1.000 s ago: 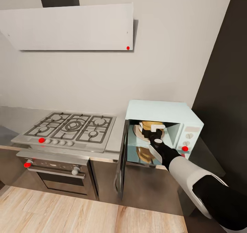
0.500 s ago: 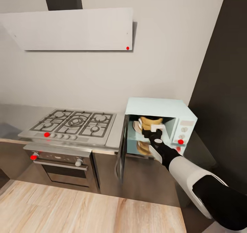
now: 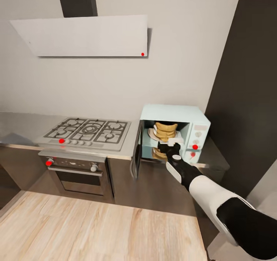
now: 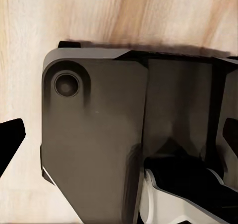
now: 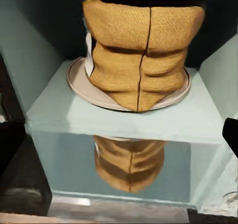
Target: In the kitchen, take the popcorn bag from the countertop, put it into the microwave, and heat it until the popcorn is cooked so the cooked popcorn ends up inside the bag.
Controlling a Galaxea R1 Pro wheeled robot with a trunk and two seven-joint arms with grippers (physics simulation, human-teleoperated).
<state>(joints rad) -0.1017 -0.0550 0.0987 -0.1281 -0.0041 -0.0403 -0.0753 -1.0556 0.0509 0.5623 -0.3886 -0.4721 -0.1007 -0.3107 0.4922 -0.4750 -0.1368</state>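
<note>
**Bag placed in microwave; right arm drawing back**

Right tool (image 3: 172, 148), fingers apart and empty, hangs just outside the open dark-framed door (image 3: 136, 156). It has withdrawn from the cavity and the camera has backed off, which suggests placement is done. Beyond it, the tan-brown rolled-rim popcorn bag (image 5: 141, 55) stands upright on the round turntable plate (image 5: 79, 83) inside the pale mint-blue boxy microwave (image 3: 175, 114) on the grey metallic desk (image 3: 19, 123). Left tool: state cannot be told.
</note>
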